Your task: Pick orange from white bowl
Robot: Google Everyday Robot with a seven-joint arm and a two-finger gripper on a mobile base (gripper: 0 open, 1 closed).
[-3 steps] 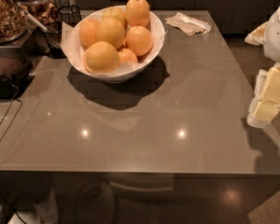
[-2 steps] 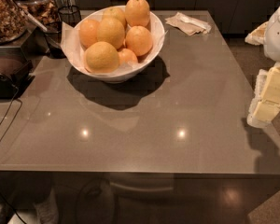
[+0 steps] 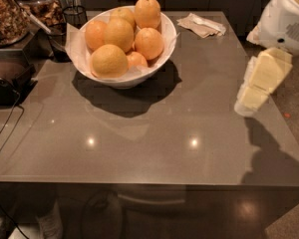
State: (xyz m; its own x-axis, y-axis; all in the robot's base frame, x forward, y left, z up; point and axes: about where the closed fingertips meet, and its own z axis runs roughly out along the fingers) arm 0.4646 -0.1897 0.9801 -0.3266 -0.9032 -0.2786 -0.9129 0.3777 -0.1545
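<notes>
Orange [image 3: 108, 60] piled among fruit [image 3: 148, 43] in bowl [image 3: 120, 79], far left on table [image 3: 154, 133]. Gripper [image 3: 249, 99] at right edge, well apart; open and empty. Risk: fruit dislodged or paper [image 3: 74, 44] snagged on reach.

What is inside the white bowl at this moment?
The white bowl holds crinkled white paper and about seven piled fruits; the front orange is fully exposed. Its bottom, and anything under the pile, is covered. The claw hovers by the table edge, apart from the bowl.
</notes>
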